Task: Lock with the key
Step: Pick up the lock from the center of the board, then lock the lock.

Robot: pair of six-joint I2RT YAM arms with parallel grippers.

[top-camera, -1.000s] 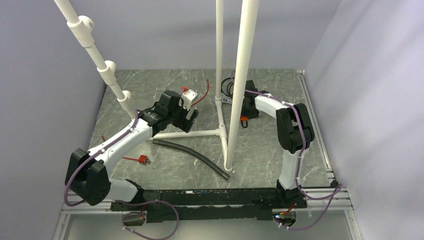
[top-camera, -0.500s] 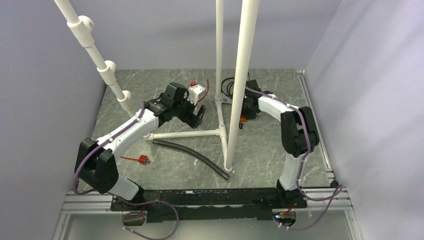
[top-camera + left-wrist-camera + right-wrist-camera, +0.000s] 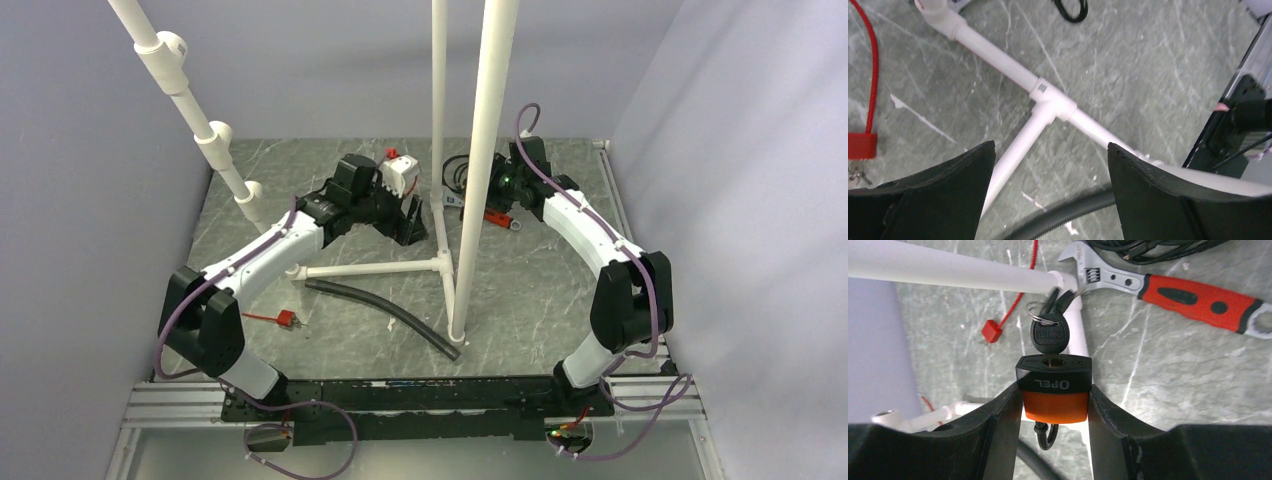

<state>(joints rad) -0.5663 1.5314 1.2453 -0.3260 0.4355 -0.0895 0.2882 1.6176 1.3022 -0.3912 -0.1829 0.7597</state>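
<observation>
A: Entry, right arm. What does the right gripper have?

B: The padlock. Both fingers press flat against its two sides, and the body fills the whole gap between them. The top of the body is black with white lettering and the lower part is orange.

A: And the key?

B: The key sits in the slot on the black end, its black head standing out from the lock. A key ring hangs through the head. Nothing grips the key itself.

A: What lies around it?

B: In the wrist view, a red-handled wrench lies on the marble table beyond the lock, and a white pipe crosses the upper left. From above, the right wrist is at the far side of the table, close to the tall upright pipes.

A: Left arm?

B: The left gripper is spread wide and holds nothing. Through the gap I see a white tee fitting on the floor frame, with a black hose below it. A red cable lock lies at the left edge of that view.

A: Distance between the arms?

B: Well apart, with the upright pipes between them.
</observation>
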